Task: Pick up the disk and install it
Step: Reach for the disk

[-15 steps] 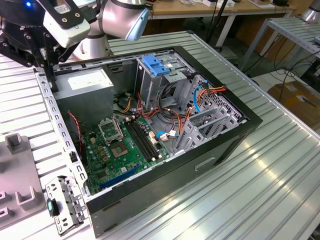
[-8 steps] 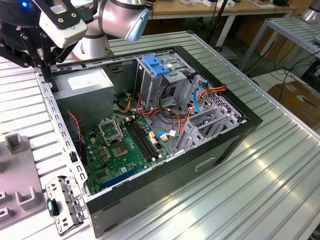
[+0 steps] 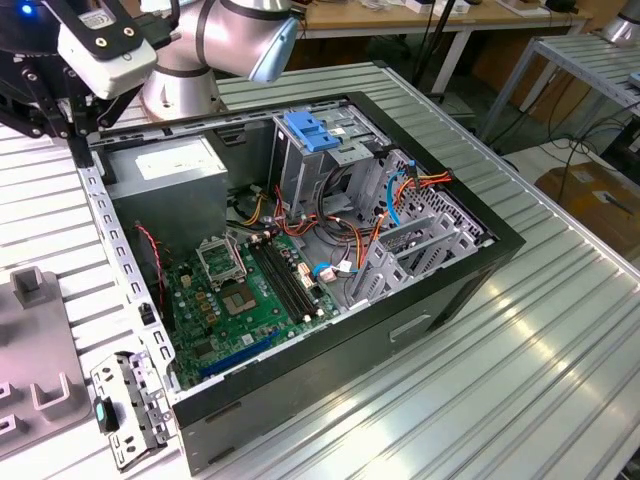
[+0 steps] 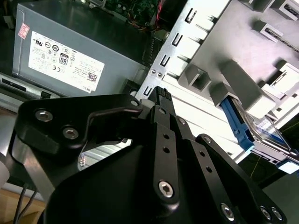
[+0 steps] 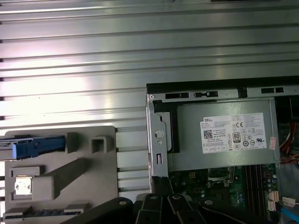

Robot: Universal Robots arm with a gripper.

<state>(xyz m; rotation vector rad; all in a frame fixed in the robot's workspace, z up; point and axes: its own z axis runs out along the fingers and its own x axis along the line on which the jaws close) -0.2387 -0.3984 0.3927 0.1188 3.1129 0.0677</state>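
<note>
- A white label point(image 5: 236, 134) sits on the grey power supply box point(image 5: 219, 158), just ahead of the claw point(image 5: 160, 183) in the first wrist view. It carries a maker's mark, one square barcode, a row of round and square approval signs, and lines of fine print too small to make out.
- A small red-and-white sticker point(image 4: 22, 31) sits at the box's corner, farther from the claw than the white label. Its print cannot be read.

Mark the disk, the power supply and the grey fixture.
disk point(image 5: 37, 146): first wrist view, blue carrier frame.
power supply point(image 5: 188, 140): first wrist view, bare casing beside label.
grey fixture point(image 5: 100, 186): first wrist view, flat bare face.
</note>
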